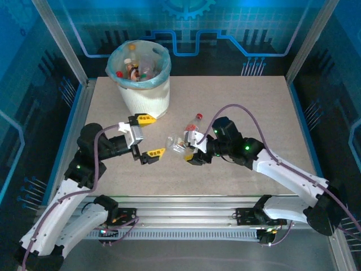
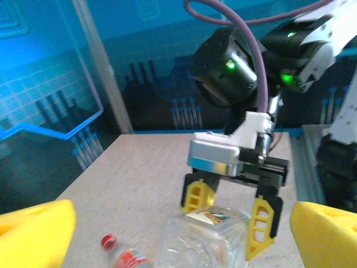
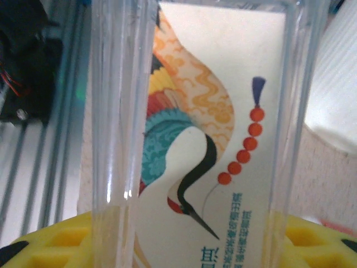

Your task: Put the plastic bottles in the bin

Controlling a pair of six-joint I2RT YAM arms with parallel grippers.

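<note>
The bin, white with a light-blue liner, stands at the table's back left and holds several plastic bottles. My right gripper is shut on a clear square bottle near the table's middle. In the right wrist view its crane-printed label stands between my yellow fingers. My left gripper is open just left of that bottle, not touching it. In the left wrist view the held bottle lies between the right gripper's fingers. A red-capped bottle lies beside it.
The red-capped bottle rests on the table just behind the right gripper. The bin's white wall rises at the right in the right wrist view. A metal rail runs along the near edge.
</note>
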